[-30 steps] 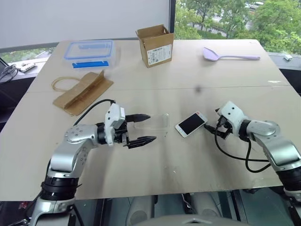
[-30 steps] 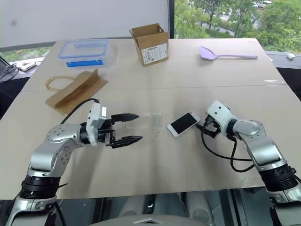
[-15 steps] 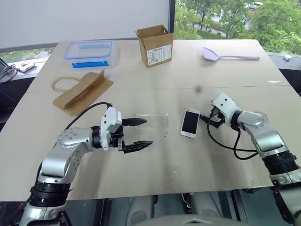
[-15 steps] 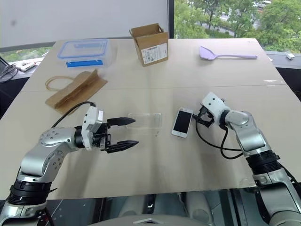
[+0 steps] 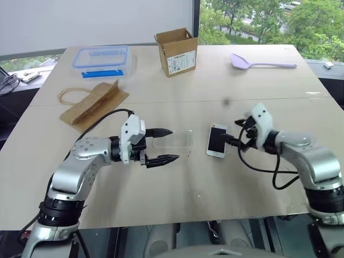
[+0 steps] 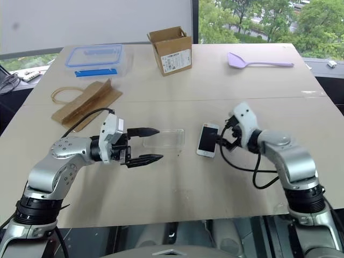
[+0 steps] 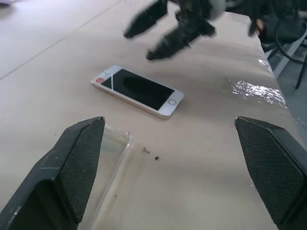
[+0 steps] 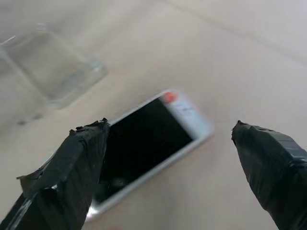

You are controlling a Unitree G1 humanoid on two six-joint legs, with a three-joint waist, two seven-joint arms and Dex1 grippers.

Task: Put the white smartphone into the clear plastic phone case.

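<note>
Both grippers' fingers (image 5: 163,145) (image 5: 232,137) wide apart

Our two silver arms

We see rounded grey metal segments, white wrist blocks, looping black cables, and black tapered fingers on the left gripper (image 5: 162,145) and right gripper (image 5: 230,134); finger pads (image 7: 79,165) are finely textured.

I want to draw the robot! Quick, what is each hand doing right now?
Left hand: open, holding nothing, by the clear plastic phone case.
Right hand: open, holding nothing, beside the white smartphone.
</note>
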